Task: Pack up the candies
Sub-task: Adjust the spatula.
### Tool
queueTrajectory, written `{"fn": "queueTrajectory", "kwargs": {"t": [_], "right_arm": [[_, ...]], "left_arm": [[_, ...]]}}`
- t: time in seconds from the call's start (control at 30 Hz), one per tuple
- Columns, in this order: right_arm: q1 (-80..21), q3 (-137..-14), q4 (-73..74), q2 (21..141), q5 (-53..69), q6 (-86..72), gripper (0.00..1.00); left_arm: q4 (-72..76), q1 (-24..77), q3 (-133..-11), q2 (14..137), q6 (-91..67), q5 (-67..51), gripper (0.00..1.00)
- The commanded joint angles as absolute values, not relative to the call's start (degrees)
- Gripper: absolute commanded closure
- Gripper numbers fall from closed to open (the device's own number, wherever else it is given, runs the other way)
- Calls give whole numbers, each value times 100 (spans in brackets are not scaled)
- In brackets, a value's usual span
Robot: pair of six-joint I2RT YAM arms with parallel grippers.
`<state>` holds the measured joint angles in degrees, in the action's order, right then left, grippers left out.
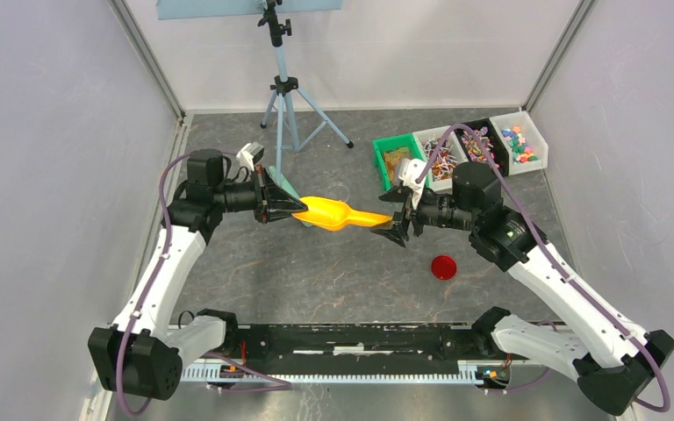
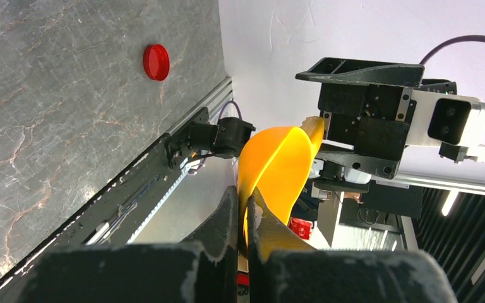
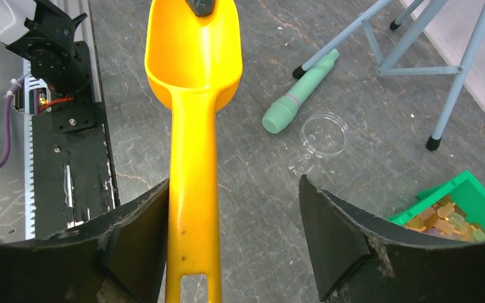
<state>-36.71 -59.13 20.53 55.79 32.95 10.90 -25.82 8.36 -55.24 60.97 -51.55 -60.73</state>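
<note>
The left fingers point(image 1: 299, 208) are pinched tight on the rim of the orange scoop point(image 1: 333, 213) and hold it up over the bench point(image 1: 316, 281). The right fingers point(image 1: 395, 217) are wide open around the scoop's handle. One finger touches it and the other is apart. The candies point(image 1: 519, 143) sit in bins point(image 1: 377, 163) at the far right. A red lid point(image 1: 443, 267) lies near the right arm.

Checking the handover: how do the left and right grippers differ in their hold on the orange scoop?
The left gripper is shut on the orange scoop, at its bowl rim; the right gripper stands open around the handle. The left gripper is at the wide bowl end, the right gripper at the narrow handle end. Both face each other along the scoop.
</note>
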Motion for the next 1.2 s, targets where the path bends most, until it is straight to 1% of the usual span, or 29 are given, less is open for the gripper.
{"fn": "queueTrajectory", "kwargs": {"t": [0.0, 0.17, 0.5, 0.63, 0.77, 0.83, 0.97, 1.0, 1.07, 1.17], "right_arm": [[-3656, -6137, 2213, 5527, 3123, 1261, 27], [-3655, -5946, 1912, 5551, 3414, 1085, 41], [-3651, -5974, 1561, 5890, 3936, 844, 40], [-3656, -5981, 1518, 5977, 4034, 796, 44], [-3655, -5958, 1478, 6003, 4002, 815, 51], [-3660, -5959, 1545, 6048, 3999, 871, 49], [-3663, -6005, 1857, 6064, 3986, 1186, 39], [-3665, -6005, 1918, 6043, 3973, 1272, 38], [-3664, -6051, 2038, 6012, 3919, 1389, 39], [-3665, -6107, 2146, 6040, 3924, 1450, 45]], "left_arm": [[-2629, 817, -5659, 6118, -5201, -6144, 98], [-2531, 817, -5651, 6126, -5298, -6163, 98], [-2329, 817, -5494, 6104, -5427, -6247, 98], [-2291, 820, -5471, 6118, -5467, -6275, 98], [-2248, 817, -5434, 6120, -5539, -6250, 98], [-2186, 818, -5400, 6111, -5617, -6240, 98], [-2152, 817, -5353, 6125, -5654, -6231, 98], [-2152, 817, -5344, 6129, -5651, -6231, 98], [-2149, 817, -5335, 6135, -5651, -6228, 98], [-2154, 817, -5335, 6151, -5636, -6231, 98]]}}
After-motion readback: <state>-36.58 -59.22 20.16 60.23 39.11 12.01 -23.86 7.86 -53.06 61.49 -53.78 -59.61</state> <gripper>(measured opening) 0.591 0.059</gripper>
